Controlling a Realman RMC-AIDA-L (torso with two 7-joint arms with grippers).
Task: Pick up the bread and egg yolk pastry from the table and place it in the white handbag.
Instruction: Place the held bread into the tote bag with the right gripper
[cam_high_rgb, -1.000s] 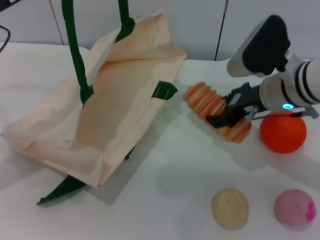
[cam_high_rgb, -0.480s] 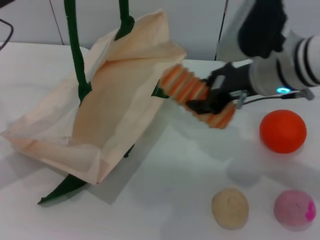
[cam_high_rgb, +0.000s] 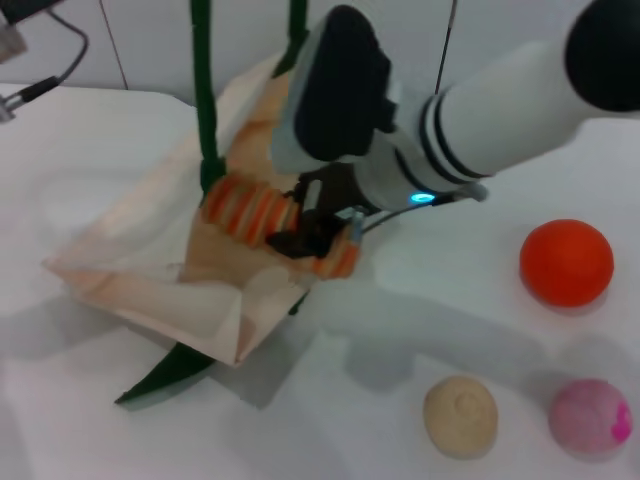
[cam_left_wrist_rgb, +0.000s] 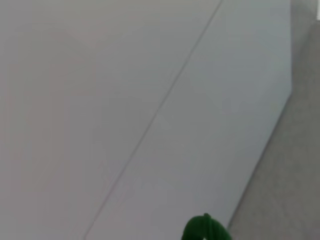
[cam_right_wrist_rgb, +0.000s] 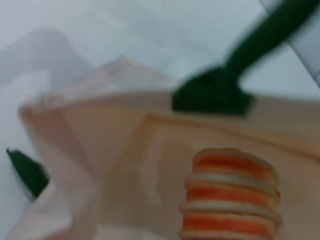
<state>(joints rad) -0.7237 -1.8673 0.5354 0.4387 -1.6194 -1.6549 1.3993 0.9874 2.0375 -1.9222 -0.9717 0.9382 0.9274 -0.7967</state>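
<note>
My right gripper (cam_high_rgb: 312, 232) is shut on the striped orange and cream bread (cam_high_rgb: 250, 215) and holds it over the open mouth of the white handbag (cam_high_rgb: 130, 270). The bread also shows in the right wrist view (cam_right_wrist_rgb: 231, 195), above the bag's inner fabric (cam_right_wrist_rgb: 125, 150). The bag's dark green handles (cam_high_rgb: 204, 90) are held up out of the top of the head view; a bit of green strap (cam_left_wrist_rgb: 202, 230) shows in the left wrist view. The left gripper itself is not in view. The egg yolk pastry (cam_high_rgb: 460, 415) lies on the table near the front right.
An orange ball (cam_high_rgb: 566, 262) sits at the right and a pink ball (cam_high_rgb: 589, 418) at the front right, next to the pastry. A loose green strap (cam_high_rgb: 165, 372) trails from under the bag. My left wrist and its cable show at the back left.
My right arm has carried the bread leftward from beside the orange ball to over the bag's mouth. The bag has been lifted and shifted right by its handles.
</note>
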